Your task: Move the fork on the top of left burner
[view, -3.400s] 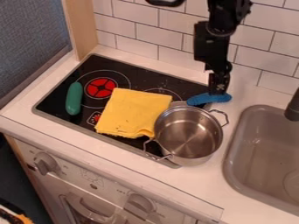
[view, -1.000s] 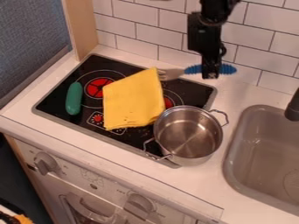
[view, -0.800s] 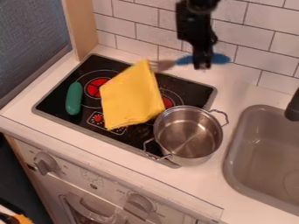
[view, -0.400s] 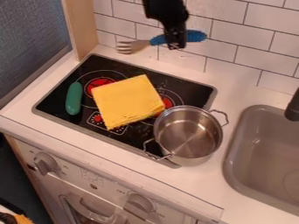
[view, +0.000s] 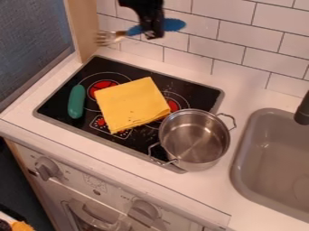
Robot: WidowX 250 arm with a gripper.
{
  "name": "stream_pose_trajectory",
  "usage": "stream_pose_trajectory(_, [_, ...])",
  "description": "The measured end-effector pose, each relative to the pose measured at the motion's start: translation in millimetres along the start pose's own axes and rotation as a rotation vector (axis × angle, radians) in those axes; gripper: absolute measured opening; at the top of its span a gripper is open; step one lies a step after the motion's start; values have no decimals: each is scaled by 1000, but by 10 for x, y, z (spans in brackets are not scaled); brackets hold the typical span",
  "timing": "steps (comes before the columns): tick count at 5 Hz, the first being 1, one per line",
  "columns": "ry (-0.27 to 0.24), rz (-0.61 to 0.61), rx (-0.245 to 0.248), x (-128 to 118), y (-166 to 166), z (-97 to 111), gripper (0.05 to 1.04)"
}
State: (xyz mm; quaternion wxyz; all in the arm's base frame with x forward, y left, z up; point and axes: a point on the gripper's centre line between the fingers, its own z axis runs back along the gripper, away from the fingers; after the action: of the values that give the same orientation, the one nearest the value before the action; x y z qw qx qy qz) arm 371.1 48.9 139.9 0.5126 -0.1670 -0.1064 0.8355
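Held aloft, upper left, the blue-handled fork (view: 134, 31) points its tines left; below, the red burner (view: 100, 85) lies partly hidden.

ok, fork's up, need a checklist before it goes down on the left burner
1. Fork held in gripper: ok, gripped at the blue handle.
2. Fork off the stovetop: ok, it is in the air.
3. Fork lined up over the left burner: cannot tell, it shows against the wall and its height is unclear.
4. Left burner uncovered: not ok, the yellow cloth overlaps part of it.
5. Burner's red centre free of the green item: ok, that lies to its left.
6. Pot away from left burner: ok, over at the right.
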Motion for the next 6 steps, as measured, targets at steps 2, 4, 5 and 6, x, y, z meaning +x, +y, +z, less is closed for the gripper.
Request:
stream_pose_trajectory(2, [-73,5,49,377,-312,-276,432])
stream_pose_trajectory(4, [-125,53,118,735,-343,-646,432])
stream_pose_trajectory(5, [-146,70,172,864,-266,-928,432])
stream_pose_trajectory(6, [-156,98,231,957,-137,-1164,431])
